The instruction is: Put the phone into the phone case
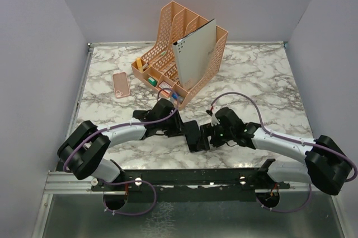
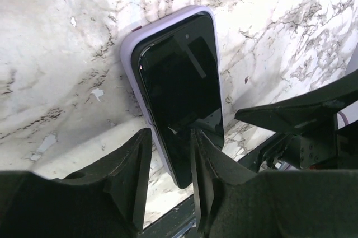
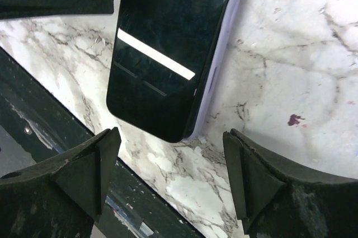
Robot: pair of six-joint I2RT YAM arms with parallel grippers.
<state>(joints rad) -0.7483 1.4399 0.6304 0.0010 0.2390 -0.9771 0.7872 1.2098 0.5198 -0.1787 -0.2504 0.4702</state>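
Glossy black phone point(image 2: 179, 92) in lilac plastic case point(image 2: 127, 53) points lengthwise at half-open, empty left end effector point(image 2: 169, 133); right end effector point(image 3: 170, 134) wide, empty.

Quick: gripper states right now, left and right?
Left gripper: partly open, holding nothing.
Right gripper: open, holding nothing.

We see a lab test cell: plain grey walls point(image 1: 33, 53) box in a marble-patterned table point(image 1: 251, 75) with a metal mounting rail point(image 1: 184, 183).
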